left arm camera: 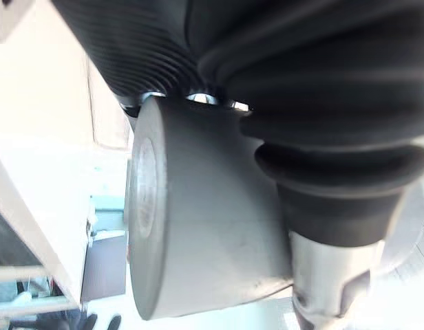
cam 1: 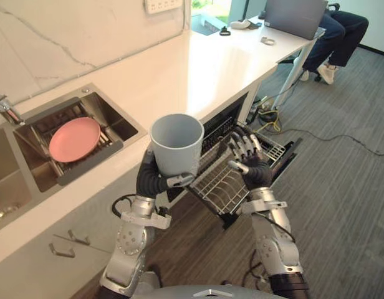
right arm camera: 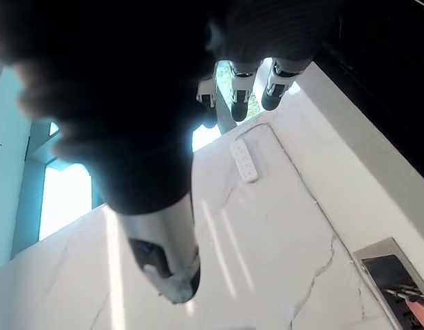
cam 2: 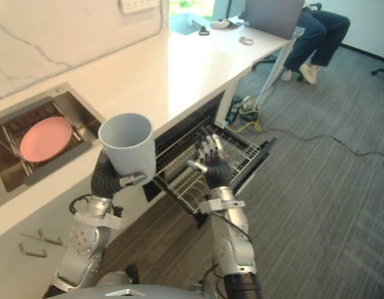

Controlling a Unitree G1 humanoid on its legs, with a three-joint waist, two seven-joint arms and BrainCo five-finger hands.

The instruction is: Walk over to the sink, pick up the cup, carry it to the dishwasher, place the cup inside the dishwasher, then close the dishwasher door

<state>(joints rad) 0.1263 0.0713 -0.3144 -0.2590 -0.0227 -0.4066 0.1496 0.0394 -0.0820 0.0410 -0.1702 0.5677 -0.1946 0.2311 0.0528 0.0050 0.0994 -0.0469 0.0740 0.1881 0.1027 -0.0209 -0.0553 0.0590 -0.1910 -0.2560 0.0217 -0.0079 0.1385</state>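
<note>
A pale grey-blue cup (cam 1: 176,143) is held upright in front of the counter edge, my left hand (cam 1: 156,177) shut round its lower part with the thumb across its front. Its grey base and side (left arm camera: 198,227) show close up in the left wrist view. The dishwasher (cam 1: 242,168) under the counter is open, its wire rack (cam 1: 226,180) pulled out over the lowered door. My right hand (cam 1: 245,156) hovers above the rack with its fingers straight and relaxed, holding nothing; its thumb (right arm camera: 167,254) and fingertips (right arm camera: 239,106) show in the right wrist view.
The sink (cam 1: 67,143) in the white counter (cam 1: 192,68) holds a pink plate (cam 1: 75,138) on a rack, with a tap (cam 1: 5,107) at the left. A seated person (cam 1: 338,31) is at a desk (cam 1: 273,34) far right. Cables (cam 1: 316,134) trail over the grey carpet.
</note>
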